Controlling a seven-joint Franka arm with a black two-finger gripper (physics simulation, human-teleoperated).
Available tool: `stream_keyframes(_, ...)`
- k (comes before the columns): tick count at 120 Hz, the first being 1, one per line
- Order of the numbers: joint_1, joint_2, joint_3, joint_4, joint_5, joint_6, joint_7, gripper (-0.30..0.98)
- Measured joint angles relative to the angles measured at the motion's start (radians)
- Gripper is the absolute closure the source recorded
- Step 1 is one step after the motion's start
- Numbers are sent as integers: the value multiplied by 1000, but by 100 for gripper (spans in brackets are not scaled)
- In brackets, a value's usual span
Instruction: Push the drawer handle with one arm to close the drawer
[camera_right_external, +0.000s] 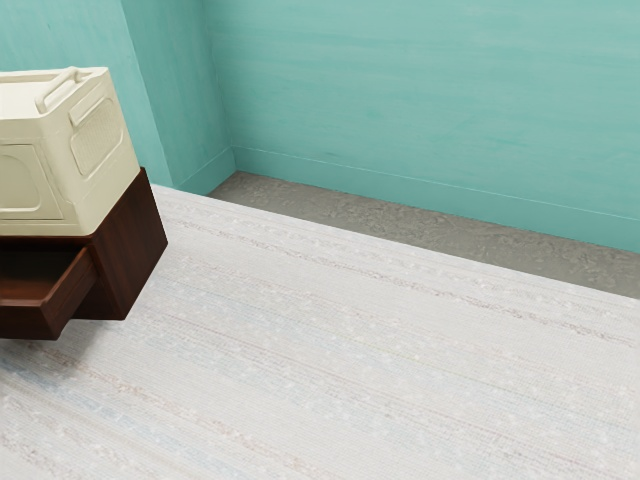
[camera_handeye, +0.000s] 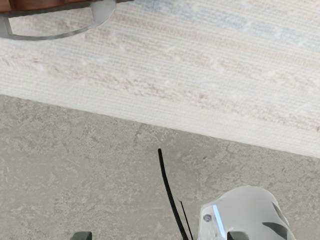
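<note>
Fingers spread wide, I hold nothing; the drawer juts from its dark cabinet, its handle well apart from me.

Drawer: dark reddish-brown, glossy wood; level, open, projecting from its cabinet at the exterior view's left edge. Visible part of interior bare. Handle: smooth grey bow, curving outward from the drawer's front, joined at both ends.
</note>
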Motion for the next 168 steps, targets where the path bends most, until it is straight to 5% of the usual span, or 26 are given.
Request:
stream_keyframes(20, 8, 50, 56, -107, 83, 187, -29, 65)
stream_keyframes(45, 11, 61, 62, -244, 105, 389, -57, 74)
stream_keyframes(168, -48, 123, 75, -371, 90, 942, -292, 79)
